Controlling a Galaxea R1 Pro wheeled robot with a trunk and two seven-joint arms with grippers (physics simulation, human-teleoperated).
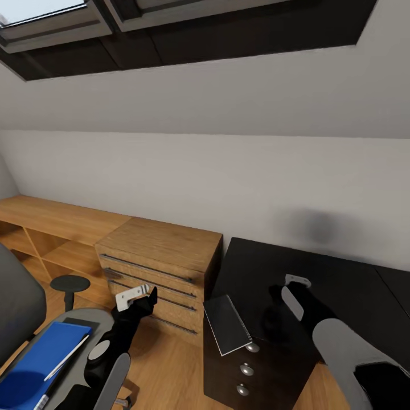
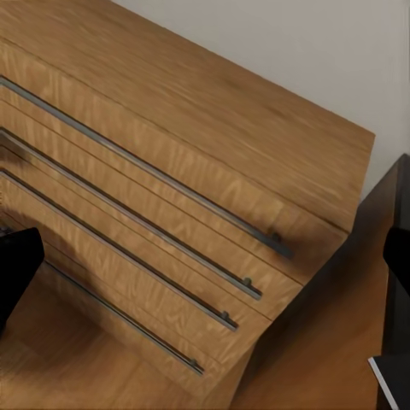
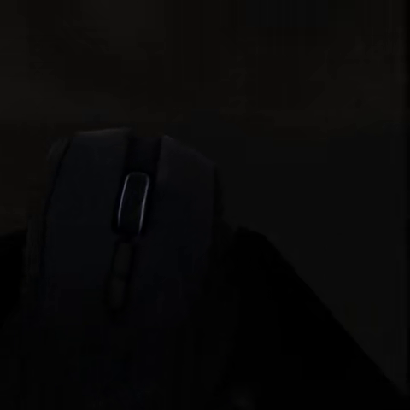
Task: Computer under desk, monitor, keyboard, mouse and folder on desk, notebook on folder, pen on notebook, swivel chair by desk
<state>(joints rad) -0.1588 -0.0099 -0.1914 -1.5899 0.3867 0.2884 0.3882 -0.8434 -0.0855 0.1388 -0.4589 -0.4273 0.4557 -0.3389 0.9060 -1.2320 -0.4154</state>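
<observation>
Two hands are out in front, and the job in hand looks to belong to the right one. At far left the chair (image 1: 23, 307) carries the folder (image 1: 34, 364) on its seat, with the pen (image 1: 67, 357) lying slantwise across it. Just beyond the seat the left hand (image 1: 139, 299) hangs in the air with its fingers (image 2: 17, 269) spread wide and nothing between them, pointed at the drawer fronts of the wooden chest (image 1: 165, 250). It is the nearer hand to the folder. Next comes the notebook (image 1: 228, 324), flat on the black cabinet (image 1: 245, 376), its long edge running away from the robot. Further right the right hand (image 1: 291, 287) is stretched low over the black worktop (image 1: 341, 273), forearm angled inward. Its wrist view is nearly black, yet shows the mouse (image 3: 128, 248) very close and dead ahead, long axis roughly in line with the fingers (the scroll wheel is just visible). Whether that hand grips the mouse or merely hovers at it, I cannot tell.
</observation>
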